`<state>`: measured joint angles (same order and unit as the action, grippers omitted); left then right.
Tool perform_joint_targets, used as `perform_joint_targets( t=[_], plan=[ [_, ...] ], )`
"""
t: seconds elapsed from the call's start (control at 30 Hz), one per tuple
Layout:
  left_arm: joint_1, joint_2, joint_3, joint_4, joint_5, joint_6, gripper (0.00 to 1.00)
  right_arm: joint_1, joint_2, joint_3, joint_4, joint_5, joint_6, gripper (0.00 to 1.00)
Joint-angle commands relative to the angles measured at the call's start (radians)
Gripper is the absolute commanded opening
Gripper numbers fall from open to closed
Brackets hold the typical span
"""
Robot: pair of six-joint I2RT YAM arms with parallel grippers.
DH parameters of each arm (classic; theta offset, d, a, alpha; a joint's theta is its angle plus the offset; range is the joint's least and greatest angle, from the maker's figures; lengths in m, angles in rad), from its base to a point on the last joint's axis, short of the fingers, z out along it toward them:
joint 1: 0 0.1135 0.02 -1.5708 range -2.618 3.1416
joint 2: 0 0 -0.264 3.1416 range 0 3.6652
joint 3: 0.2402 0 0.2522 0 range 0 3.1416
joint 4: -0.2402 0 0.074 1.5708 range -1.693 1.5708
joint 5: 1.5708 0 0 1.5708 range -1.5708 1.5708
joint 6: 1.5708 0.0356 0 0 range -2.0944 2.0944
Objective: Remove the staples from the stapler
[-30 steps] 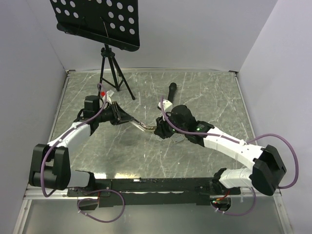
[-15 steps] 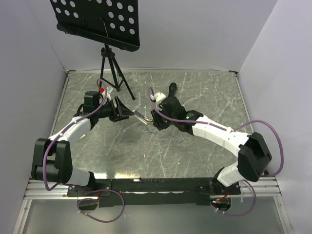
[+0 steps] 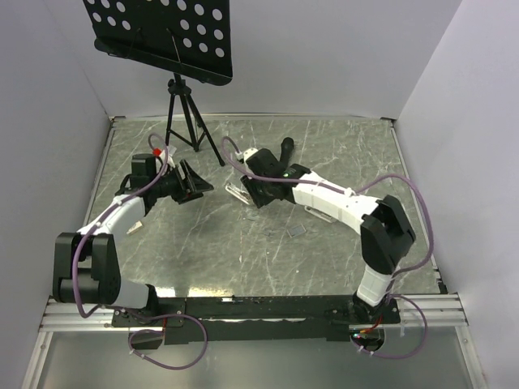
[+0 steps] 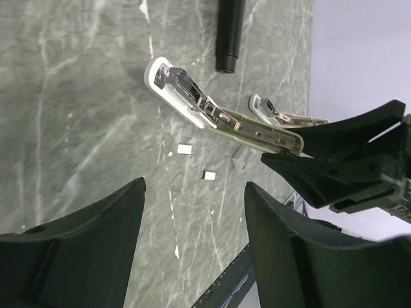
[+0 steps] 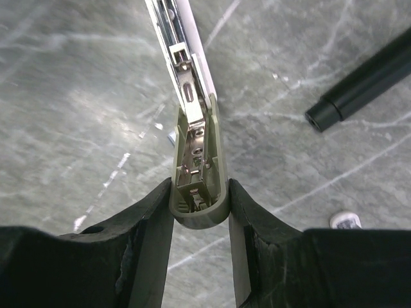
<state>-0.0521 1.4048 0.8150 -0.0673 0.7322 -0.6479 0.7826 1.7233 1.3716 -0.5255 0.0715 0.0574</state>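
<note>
Over the green marble table (image 3: 340, 243), the right end effector (image 5: 199, 196) pinches the stapler (image 5: 191, 102) by its green rear. The stapler's long axis points toward the left end effector (image 4: 194, 189), which is spread and empty, near but apart.

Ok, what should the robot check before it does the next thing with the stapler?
1. Right pincer shut on the stapler at its green end: ok.
2. Left pincer open, nothing in it: ok.
3. Stapler swung open, metal tray showing: ok.
4. Staples inside the tray: cannot tell.
5. Black tube apart from the stapler: ok.
6. Small white bits on the table, clear of both pincers: ok.
</note>
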Motion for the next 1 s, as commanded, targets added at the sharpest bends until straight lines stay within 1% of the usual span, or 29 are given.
perform_joint_targets(
  t=[0.0,0.2,0.47,0.63,0.67,0.97],
  plan=[
    [0.008,-0.067,-0.019,0.014,-0.025,0.004,0.68,-0.002,0.051,0.113,-0.059,0.05,-0.01,0.13],
    [0.011,-0.076,-0.024,0.017,-0.022,-0.001,0.69,-0.002,0.111,0.155,-0.074,0.062,-0.014,0.14],
    [0.012,-0.087,-0.036,0.026,-0.024,-0.015,0.69,-0.003,0.153,0.185,-0.088,0.076,-0.016,0.15],
    [0.014,-0.09,-0.037,0.026,-0.028,-0.015,0.7,0.0,0.17,0.202,-0.099,0.08,-0.014,0.18],
    [0.014,-0.092,-0.037,0.026,-0.027,-0.015,0.7,-0.002,0.17,0.204,-0.099,0.08,-0.013,0.2],
    [0.015,-0.095,-0.043,0.032,-0.027,-0.022,0.7,-0.002,0.18,0.221,-0.11,0.083,-0.011,0.25]
  ],
)
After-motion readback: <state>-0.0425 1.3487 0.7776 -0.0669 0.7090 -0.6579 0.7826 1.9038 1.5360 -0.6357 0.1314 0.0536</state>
